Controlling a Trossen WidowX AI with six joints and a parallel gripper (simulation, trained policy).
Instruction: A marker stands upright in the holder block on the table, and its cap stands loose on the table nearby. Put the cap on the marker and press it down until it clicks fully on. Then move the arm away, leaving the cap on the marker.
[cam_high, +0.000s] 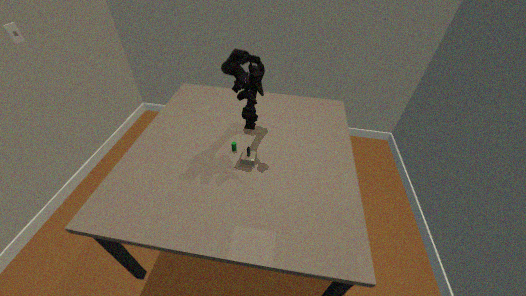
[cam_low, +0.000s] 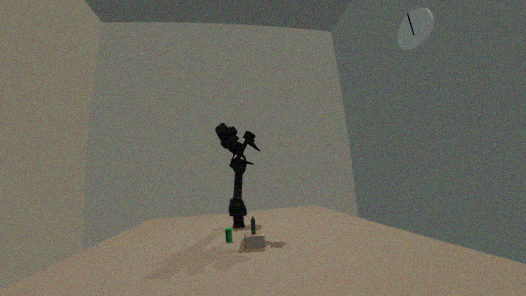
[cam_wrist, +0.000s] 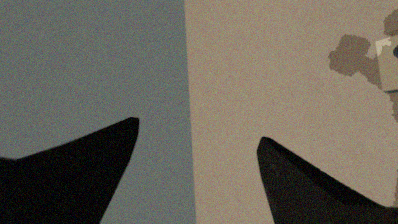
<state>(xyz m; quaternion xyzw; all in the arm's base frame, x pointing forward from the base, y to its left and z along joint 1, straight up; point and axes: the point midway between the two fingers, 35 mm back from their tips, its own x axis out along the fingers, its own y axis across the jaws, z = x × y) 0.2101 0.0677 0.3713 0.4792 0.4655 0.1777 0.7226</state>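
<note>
The holder block (cam_high: 248, 160) (cam_low: 255, 242) is pale and sits on the table. It shows partly at the right edge of the wrist view (cam_wrist: 388, 70). The dark marker (cam_high: 248, 151) (cam_low: 253, 225) stands upright in it, its tip bare. The green cap (cam_high: 234, 147) (cam_low: 229, 235) stands upright on the table, a short way left of the block in the top and exterior views, apart from it. My gripper (cam_low: 256, 156) (cam_wrist: 199, 129) is open, with nothing between its fingers. It hangs high above the table, well above the cap and the marker. The cap is outside the wrist view.
The table (cam_high: 200, 210) (cam_low: 375, 265) carries the arm's base behind the block and the cap in the top and exterior views. Shadows of the arm fall across the table around the cap and block. Plain walls stand around, with a round clock (cam_low: 416, 29) on one.
</note>
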